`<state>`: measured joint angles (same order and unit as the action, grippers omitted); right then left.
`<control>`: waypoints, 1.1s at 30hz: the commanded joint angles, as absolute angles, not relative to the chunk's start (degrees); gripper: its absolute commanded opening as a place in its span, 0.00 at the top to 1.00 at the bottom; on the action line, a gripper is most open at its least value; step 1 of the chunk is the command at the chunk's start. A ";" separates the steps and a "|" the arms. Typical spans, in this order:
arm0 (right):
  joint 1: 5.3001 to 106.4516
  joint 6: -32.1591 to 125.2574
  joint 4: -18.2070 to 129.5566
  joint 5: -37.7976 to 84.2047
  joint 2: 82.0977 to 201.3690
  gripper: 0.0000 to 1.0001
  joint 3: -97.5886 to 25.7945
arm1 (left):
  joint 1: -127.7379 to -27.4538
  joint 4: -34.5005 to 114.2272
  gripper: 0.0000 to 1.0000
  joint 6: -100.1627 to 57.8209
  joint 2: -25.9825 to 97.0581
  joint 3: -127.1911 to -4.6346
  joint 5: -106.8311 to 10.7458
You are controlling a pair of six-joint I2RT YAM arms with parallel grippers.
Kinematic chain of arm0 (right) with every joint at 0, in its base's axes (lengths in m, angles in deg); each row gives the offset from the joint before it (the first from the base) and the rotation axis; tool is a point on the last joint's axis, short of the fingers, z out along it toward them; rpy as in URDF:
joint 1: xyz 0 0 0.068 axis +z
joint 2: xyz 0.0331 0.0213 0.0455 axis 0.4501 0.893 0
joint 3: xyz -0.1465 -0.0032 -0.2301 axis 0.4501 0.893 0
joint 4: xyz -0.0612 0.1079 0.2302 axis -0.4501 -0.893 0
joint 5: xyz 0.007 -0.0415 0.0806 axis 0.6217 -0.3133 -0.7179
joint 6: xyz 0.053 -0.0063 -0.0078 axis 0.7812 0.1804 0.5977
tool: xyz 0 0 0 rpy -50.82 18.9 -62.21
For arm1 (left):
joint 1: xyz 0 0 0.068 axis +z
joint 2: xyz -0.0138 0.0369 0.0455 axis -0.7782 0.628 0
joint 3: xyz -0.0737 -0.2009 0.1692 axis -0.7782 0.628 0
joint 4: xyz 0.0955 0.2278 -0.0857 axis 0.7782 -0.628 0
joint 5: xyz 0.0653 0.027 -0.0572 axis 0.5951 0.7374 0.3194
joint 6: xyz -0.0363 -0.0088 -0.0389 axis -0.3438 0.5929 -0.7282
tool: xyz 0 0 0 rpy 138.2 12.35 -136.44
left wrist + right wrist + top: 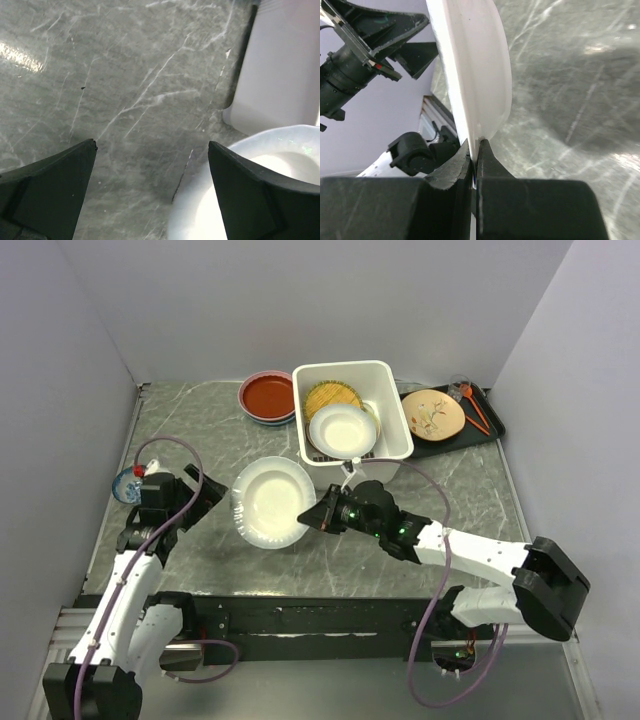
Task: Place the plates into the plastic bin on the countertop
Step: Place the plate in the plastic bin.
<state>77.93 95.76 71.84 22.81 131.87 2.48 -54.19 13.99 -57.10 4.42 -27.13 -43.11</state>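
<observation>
My right gripper (pixel 316 517) is shut on the rim of a white plate (pixel 270 502) and holds it tilted above the countertop (pixel 200 430); the plate shows edge-on in the right wrist view (pixel 475 65). My left gripper (pixel 212 495) is open just left of that plate, whose rim shows in the left wrist view (pixel 200 200). The white plastic bin (pixel 395 405) behind holds a yellow lattice plate (pixel 332 397) and a white plate (pixel 342 429). A red plate (pixel 268 395) sits left of the bin. A cream plate with a branch (pixel 433 414) lies on the black tray.
A black tray (pixel 492 425) at the back right holds orange utensils (pixel 472 405). A small blue patterned bowl (pixel 127 483) sits at the left edge by my left arm. Grey walls close in the left, back and right sides.
</observation>
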 commanded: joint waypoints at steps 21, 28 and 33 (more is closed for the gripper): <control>60.96 93.09 73.15 21.71 117.95 1.00 -4.37 | -54.35 24.14 0.01 -55.47 12.52 -23.80 -48.66; 55.41 93.35 75.87 16.44 124.71 1.00 -10.18 | -54.35 21.24 0.01 -55.82 9.62 -24.50 -46.20; 52.16 94.49 78.50 13.10 128.67 1.00 -13.34 | -54.35 20.53 0.01 -55.91 9.00 -23.89 -45.67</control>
<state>54.47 93.16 64.22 17.15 127.90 -6.46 -54.19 20.68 -56.84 10.20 -24.03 -46.85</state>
